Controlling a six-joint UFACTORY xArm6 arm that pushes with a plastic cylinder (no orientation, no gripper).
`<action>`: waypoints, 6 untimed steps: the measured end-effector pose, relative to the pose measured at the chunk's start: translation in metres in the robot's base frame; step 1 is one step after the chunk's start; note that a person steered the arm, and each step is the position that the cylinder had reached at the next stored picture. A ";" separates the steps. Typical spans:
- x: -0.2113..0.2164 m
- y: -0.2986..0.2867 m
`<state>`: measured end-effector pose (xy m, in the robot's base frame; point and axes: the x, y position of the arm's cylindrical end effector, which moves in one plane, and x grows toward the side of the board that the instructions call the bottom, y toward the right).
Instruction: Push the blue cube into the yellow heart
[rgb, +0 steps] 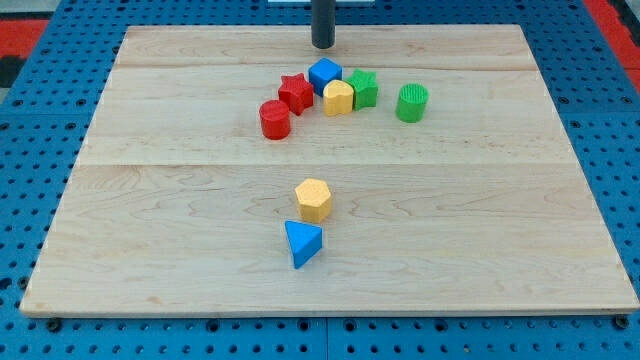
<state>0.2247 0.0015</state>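
My tip (323, 45) sits near the view's top edge of the wooden board (500, 220), a bare rod end holding nothing and touching no block, just above the blue cube (325, 74) with a small gap between them. The blue cube presses against the yellow heart (338, 98) just below it, packed in a cluster with the red star (295, 92) on the left, the green star (364, 88) on the right and the red cylinder (275, 119) at lower left. The green cylinder (412, 103) stands apart to the right, and well below, mid-board, the yellow hexagon (314, 199) sits just above the blue triangle (302, 243).
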 end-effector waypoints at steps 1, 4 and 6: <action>0.012 -0.004; 0.045 -0.018; 0.052 0.002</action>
